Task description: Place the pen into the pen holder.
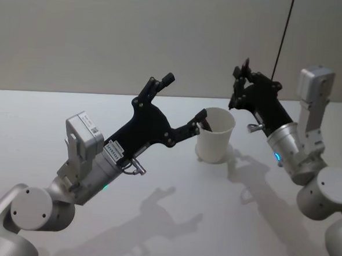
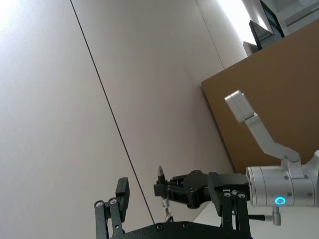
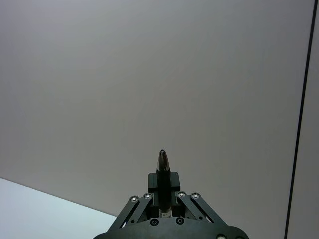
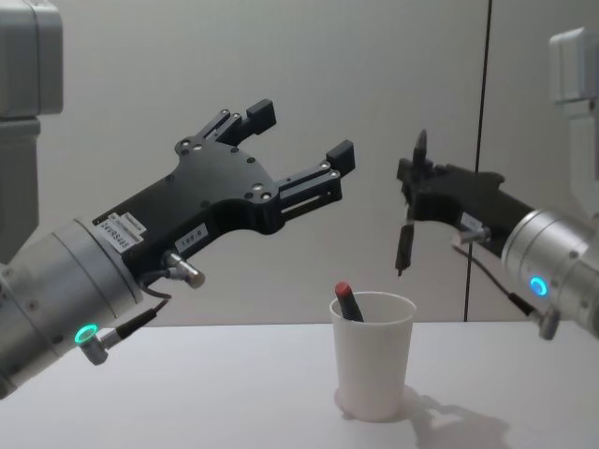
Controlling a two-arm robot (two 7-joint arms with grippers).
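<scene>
While its fingers clamp a slim black pen (image 4: pixel 406 224) held upright, the right gripper (image 4: pixel 413 192) hangs above the plain white paper cup (image 4: pixel 372 354), toward one o'clock of its rolled rim. A red-tipped pen (image 4: pixel 348 302) leans inside the cup. At ten o'clock, the left gripper (image 4: pixel 298 142) hovers with jaws spread, its white label unreadable.

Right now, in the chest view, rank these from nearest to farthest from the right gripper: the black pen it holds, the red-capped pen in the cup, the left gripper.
1. The black pen, clamped upright in the right gripper, above the pen holder.
2. The left gripper, open, to the left at similar height.
3. The red-capped pen, below, leaning inside the pen holder; close to call against the second.
</scene>
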